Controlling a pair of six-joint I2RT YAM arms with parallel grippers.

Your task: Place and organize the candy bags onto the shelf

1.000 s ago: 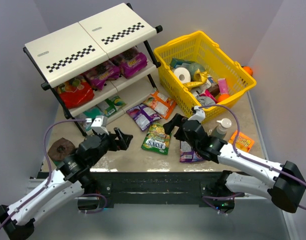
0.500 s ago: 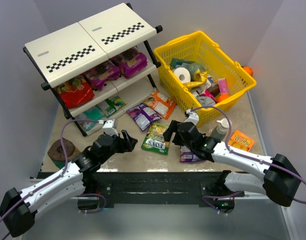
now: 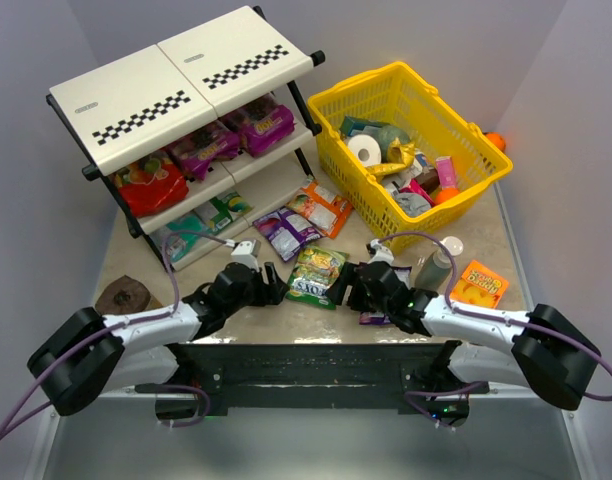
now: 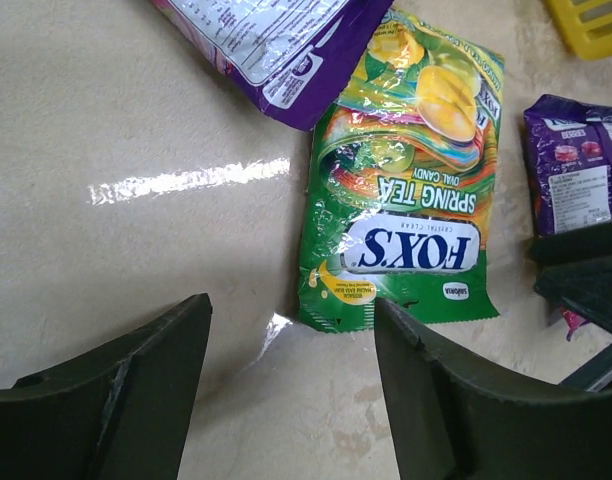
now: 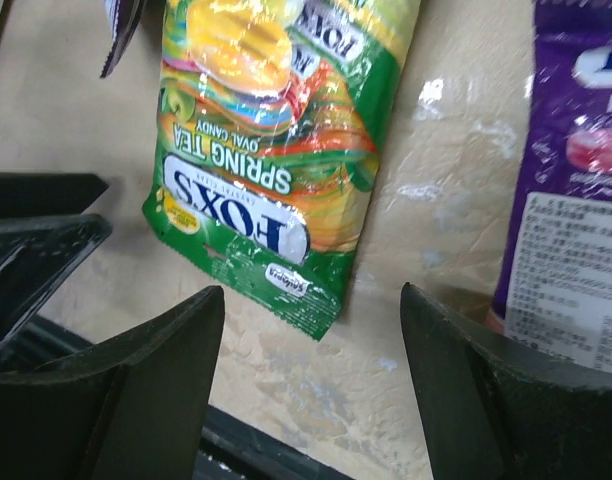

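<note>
Two black arms low over one green glossy candy pouch (image 3: pixel 314 275), centre of the frame.
Upper left, the cream three-tier shelf (image 3: pixel 176 85) with checkered strips holds red, magenta and teal pouches on its lower tiers. Below it the left gripper (image 3: pixel 274 290) sits low, jaws apart, gripping nothing – the green pouch lies flat on the table between both grippers. The right gripper (image 3: pixel 343 287) faces it, also spread and empty, with a purple plastic pouch (image 5: pixel 576 200) just beside it – yellow mesh basket (image 3: pixel 338 100) upper right.
</note>
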